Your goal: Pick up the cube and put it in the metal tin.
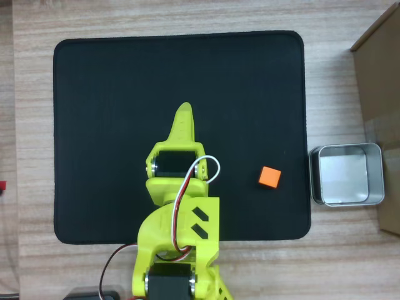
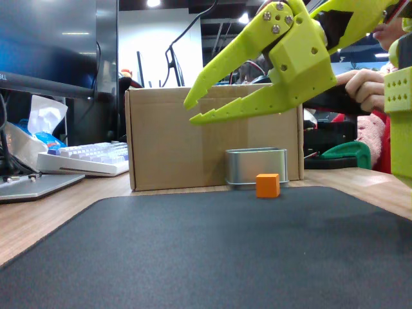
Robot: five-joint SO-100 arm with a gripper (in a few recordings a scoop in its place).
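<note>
A: While the arm hangs over the black mat (image 1: 125, 94), which way does the cube lie from the pincer?

B: In the overhead view the pincer (image 1: 183, 119) points up the picture over the mat's middle, and the cube (image 1: 269, 177) sits to its right and lower down, well apart. The pincer's long axis runs up the picture, so I judge it must swing right before it can come down.

A: Released or clenched?

B: Clenched. In the fixed view the pincer (image 2: 193, 111) has its jaws shut and empty, high above the mat.

A: And the cube itself?

B: Flat on the mat near its right edge, touching nothing. The metal tin (image 1: 347, 174) stands just beyond that edge on the wooden table (image 1: 187, 19), empty, a short gap from the cube.

A: The rest of the room?

B: Going down in size: a cardboard box (image 2: 174, 138) behind the tin in the fixed view, a keyboard (image 2: 87, 158) to its left, and a person's hand (image 2: 360, 87) at the right.
</note>
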